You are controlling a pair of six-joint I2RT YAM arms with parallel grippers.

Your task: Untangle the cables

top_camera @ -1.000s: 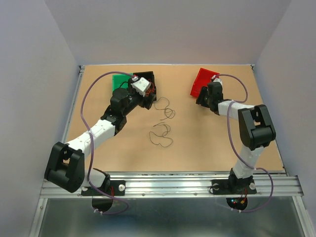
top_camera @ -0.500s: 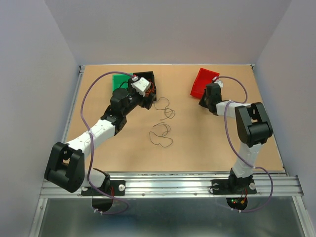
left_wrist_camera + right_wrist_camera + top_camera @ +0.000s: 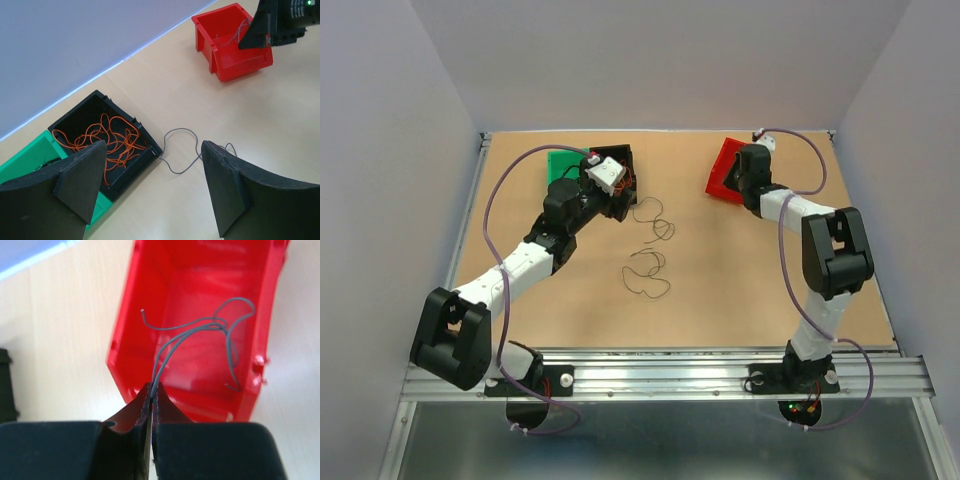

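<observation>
Already orange cables (image 3: pixel 110 142) lie in the black bin (image 3: pixel 70 114), and the right gripper (image 3: pixel 151 390), pinching a grey cable (image 3: pixel 200 330), holds it over the red bin (image 3: pixel 132 315). The left gripper (image 3: pixel 154 146) hangs spread by the black bin; loose cables (image 3: pixel 648 272), perhaps entangled, wait on the table (image 3: pixel 740 290).

Over on the far edge, right of centre, sits a red plastic bin (image 3: pixel 721 181), turned at an angle to the edge, open top facing up. Across to the far left corner now: a black bin (image 3: pixel 131 169), square to the edge, and tight against its left side a green bin (image 3: pixel 24 156), the two touching. All three rest on a tan, wood-toned surface (image 3: pixel 740 290). Along the near edge runs a ribbed aluminium rail (image 3: pixel 670 376). Pale lilac-grey walls (image 3: pixel 650 60) close in the back and both sides.
</observation>
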